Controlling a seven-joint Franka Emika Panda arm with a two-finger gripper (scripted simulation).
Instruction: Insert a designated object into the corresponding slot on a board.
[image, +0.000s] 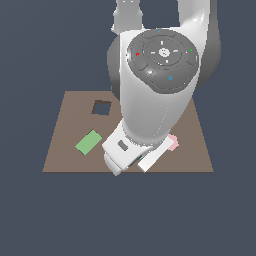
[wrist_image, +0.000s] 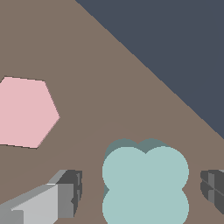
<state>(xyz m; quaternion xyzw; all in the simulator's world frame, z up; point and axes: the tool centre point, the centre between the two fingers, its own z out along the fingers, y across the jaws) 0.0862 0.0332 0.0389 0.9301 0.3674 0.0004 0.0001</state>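
Two spread, empty fingers (wrist_image: 65, 194) straddle the pale teal four-lobed piece (wrist_image: 145, 186), which lies flat on the brown board (wrist_image: 96, 78) squarely between them, near the pink piece (wrist_image: 26, 113).

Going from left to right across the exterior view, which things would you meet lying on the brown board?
Green rectangle → dark square cutout → the arm's gripper → pink piece, partly hidden behind the arm, all on the board.

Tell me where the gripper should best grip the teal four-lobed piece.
Probably from straight above, closing on two opposite lobes of the teal piece. It lies flat on the board and already sits between the open gripper's fingers.
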